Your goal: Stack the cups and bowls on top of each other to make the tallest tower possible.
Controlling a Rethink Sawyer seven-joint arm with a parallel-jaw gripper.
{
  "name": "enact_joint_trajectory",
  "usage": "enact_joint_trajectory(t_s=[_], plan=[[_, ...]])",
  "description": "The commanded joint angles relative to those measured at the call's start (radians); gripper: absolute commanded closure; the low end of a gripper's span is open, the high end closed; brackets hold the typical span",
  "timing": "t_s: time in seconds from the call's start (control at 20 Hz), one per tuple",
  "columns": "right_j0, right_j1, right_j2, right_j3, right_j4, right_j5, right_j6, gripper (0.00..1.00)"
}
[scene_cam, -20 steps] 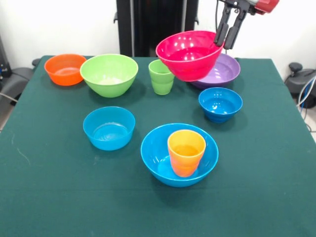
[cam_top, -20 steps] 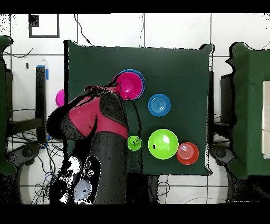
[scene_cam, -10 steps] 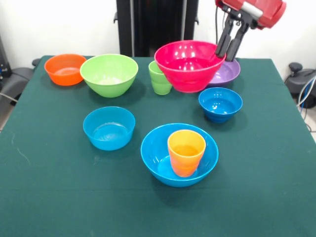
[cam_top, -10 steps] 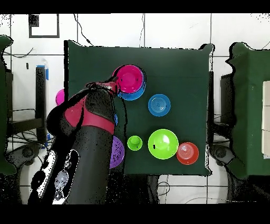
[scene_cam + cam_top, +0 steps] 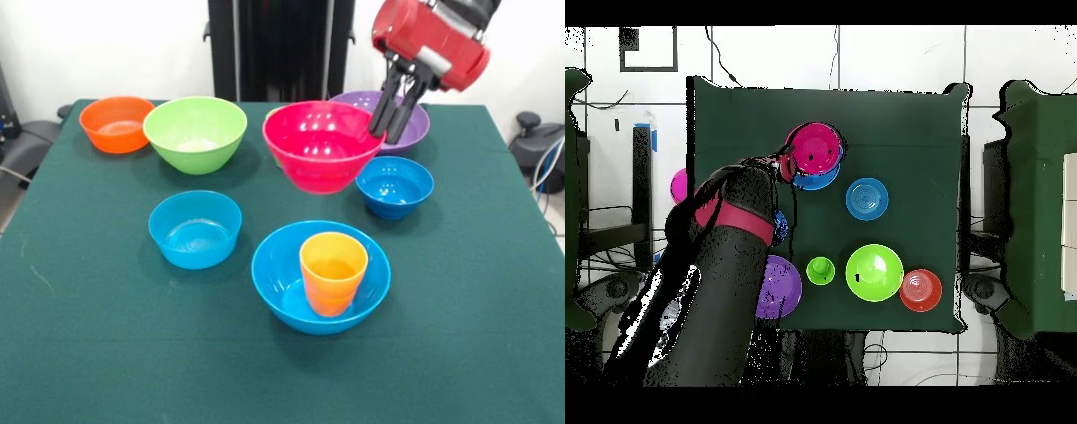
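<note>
You have the pink bowl (image 5: 323,143) pinched by its rim, the gripper (image 5: 394,113) closed on its wall with 1 finger inside and 1 outside. The bowl hangs clear of the table (image 5: 88,336), tilted a little, open side up.

Take the big blue bowl (image 5: 282,284) as your landmark. It sits nearest the camera in the front view, with the orange cup (image 5: 333,270) standing upright inside it. The pink bowl hangs right above it; in the overhead view the pink bowl (image 5: 813,150) overlaps most of the blue one (image 5: 821,180).

Judging from that, the likely step is to carry the pink bowl onto the cup. A rim grip on 1 side lets the bowl swing, so move slowly. Bring its base over the cup's mouth, level it, then lower until it rests before you let go. The cup is narrow and the bowl wide, so an off-centre drop would probably tip both.

Right of the big blue bowl and behind it sits 1 small blue bowl (image 5: 394,185), well behind the gripper's fingers; keep the fingers off it. The purple bowl (image 5: 411,128) lies behind that one. To the left are another small blue bowl (image 5: 194,228), the green bowl (image 5: 195,132) and the orange bowl (image 5: 116,123).
</note>
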Motion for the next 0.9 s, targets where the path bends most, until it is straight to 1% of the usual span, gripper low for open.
enact_joint_trajectory(t_s=[0.05, 0.35, 0.5, 0.7, 0.9], plan=[[0.027, 0.130, -0.028, -0.029, 0.019, -0.091, 0.220, 1.00], [0.033, 0.163, -0.051, -0.018, 0.054, -0.141, 0.213, 1.00], [0.049, 0.179, -0.067, -0.013, 0.075, -0.155, 0.223, 1.00], [0.067, 0.221, -0.095, -0.029, 0.122, -0.178, 0.233, 1.00], [0.081, 0.244, -0.112, -0.034, 0.166, -0.187, 0.229, 1.00]])
